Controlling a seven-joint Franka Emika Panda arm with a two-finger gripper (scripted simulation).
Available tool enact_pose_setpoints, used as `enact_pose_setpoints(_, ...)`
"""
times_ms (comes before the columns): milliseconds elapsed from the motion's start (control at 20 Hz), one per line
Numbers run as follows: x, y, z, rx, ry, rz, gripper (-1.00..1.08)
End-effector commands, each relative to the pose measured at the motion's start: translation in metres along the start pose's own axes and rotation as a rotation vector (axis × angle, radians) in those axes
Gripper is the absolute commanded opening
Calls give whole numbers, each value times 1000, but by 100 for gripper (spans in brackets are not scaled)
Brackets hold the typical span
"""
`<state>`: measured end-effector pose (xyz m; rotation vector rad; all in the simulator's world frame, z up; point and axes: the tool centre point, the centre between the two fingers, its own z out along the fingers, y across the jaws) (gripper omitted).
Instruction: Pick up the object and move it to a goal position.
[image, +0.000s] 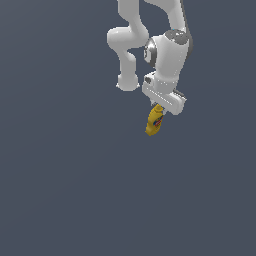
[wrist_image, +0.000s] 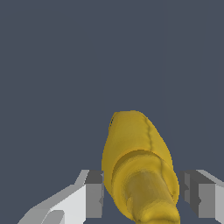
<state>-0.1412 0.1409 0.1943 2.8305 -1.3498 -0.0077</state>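
Gripper (image: 159, 106) clamps yellow bottle (image: 155, 121); red-blue label unreadable.

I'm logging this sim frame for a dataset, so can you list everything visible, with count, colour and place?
Squeeze bottle: one, yellow with a red-blue label, hanging tilted below the gripper, cap end up between the fingers.
Ground surface: one, plain dark grey-blue, filling the background of both views.
Robot arm: one, white with grey joints, at the top of the exterior view.
Gripper: one, white with grey fingers, either side of the bottle's neck.
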Motion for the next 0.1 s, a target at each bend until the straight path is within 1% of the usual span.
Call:
enact_pose_setpoints(0,-3,0,-4,7,3,1,-100)
enact_pose_setpoints(50,-3,0,-4,7,3,1,-100)
